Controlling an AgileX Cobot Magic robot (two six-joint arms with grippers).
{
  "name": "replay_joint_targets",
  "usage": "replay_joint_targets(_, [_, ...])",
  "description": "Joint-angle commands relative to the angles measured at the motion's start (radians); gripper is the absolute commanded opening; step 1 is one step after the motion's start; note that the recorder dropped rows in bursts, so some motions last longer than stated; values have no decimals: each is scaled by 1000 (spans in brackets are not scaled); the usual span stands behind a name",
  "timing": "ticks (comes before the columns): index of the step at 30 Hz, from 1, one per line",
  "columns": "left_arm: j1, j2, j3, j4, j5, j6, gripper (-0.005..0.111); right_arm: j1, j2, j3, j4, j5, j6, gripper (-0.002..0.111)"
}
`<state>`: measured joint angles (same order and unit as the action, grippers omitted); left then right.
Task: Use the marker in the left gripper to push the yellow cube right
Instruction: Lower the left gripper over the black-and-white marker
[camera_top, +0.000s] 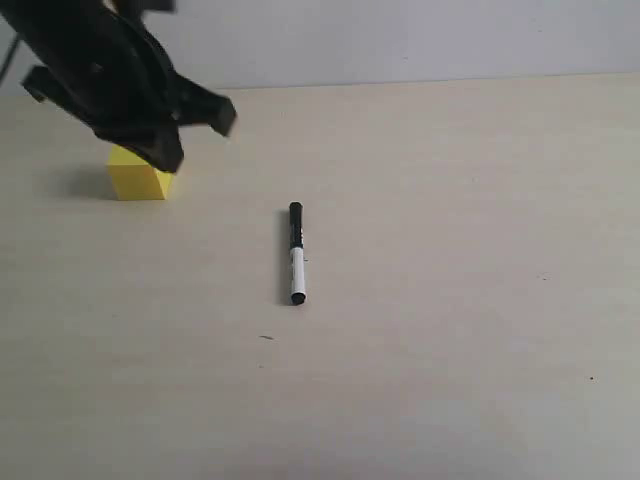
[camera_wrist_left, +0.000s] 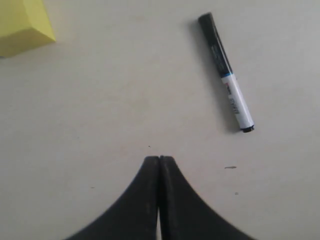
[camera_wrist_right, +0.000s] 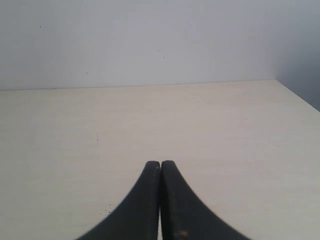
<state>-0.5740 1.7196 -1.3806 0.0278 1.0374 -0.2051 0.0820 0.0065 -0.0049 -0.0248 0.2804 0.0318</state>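
Black left gripper (camera_wrist_left: 159, 160) and right gripper (camera_wrist_right: 160, 164) are both fully closed, empty; the marker (camera_wrist_left: 226, 73) lies apart.

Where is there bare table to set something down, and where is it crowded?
The table right of the marker is all bare, as is the near strip in front of it. A narrower gap lies between marker and yellow cube. It is crowded only at far left, where the left end effector hangs near the cube.

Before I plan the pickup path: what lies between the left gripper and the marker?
Nothing: only bare table lies between the left gripper and the marker, as the left wrist view shows.
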Motion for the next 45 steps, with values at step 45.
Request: replay_joint_targets(45, [-201, 509, -286, 82, -83, -413, 42, 35, -7, 5, 2, -13, 0, 0])
